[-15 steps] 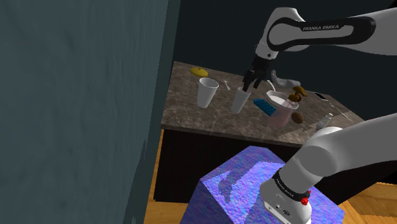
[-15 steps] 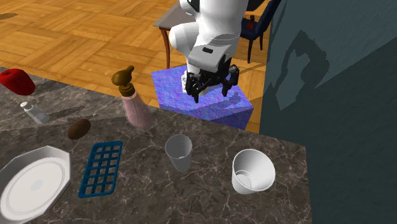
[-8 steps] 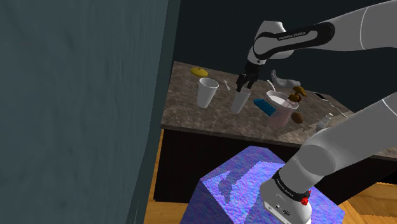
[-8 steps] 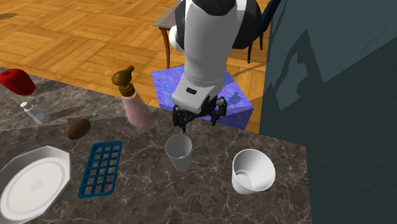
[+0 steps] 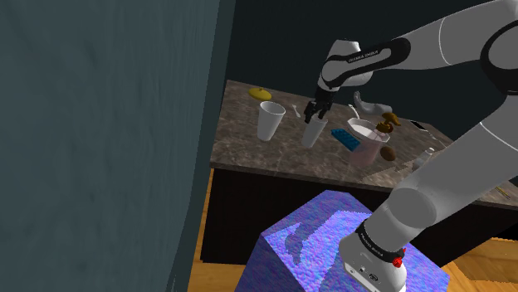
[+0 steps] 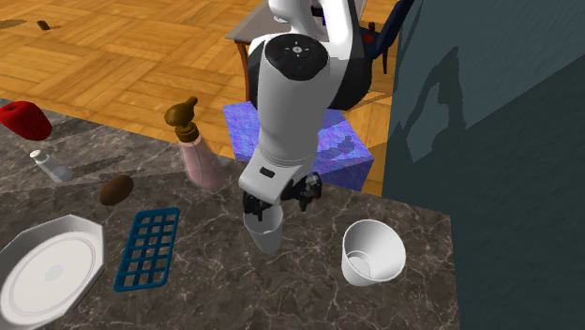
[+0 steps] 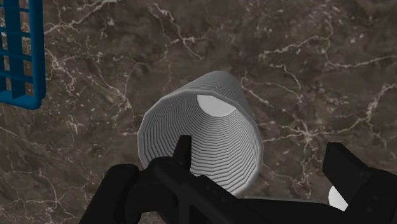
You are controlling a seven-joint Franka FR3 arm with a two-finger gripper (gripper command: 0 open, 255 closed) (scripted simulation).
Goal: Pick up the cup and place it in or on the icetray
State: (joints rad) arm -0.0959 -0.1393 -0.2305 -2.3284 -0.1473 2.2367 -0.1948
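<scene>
A ribbed grey cup (image 7: 200, 130) stands upright on the dark marble counter, seen from above in the wrist view. My black gripper (image 7: 266, 164) is open right over it; one finger (image 7: 183, 151) hangs over the cup's mouth and the other finger (image 7: 350, 170) stands outside its wall, neither pressing on it. In the second exterior view the gripper (image 6: 278, 201) sits at the rim of the cup (image 6: 265, 232). The blue grid icetray (image 6: 148, 247) lies flat a short way beside the cup. In the shoulder view the gripper (image 5: 315, 111) hovers at the top of the cup (image 5: 312, 132), with the icetray (image 5: 353, 139) to its right.
A larger white cup (image 6: 372, 252) stands on the other side of the grey one. A pink soap dispenser (image 6: 199, 152), a brown lump (image 6: 116, 189), a small bottle (image 6: 52, 166), a red object (image 6: 23, 118) and a white plate (image 6: 52, 270) share the counter. A teal wall (image 5: 108, 141) rises close by.
The arm has reached out and come down: the open gripper moved from above the counter's edge to the grey cup's rim. The cups and the icetray have not moved.
</scene>
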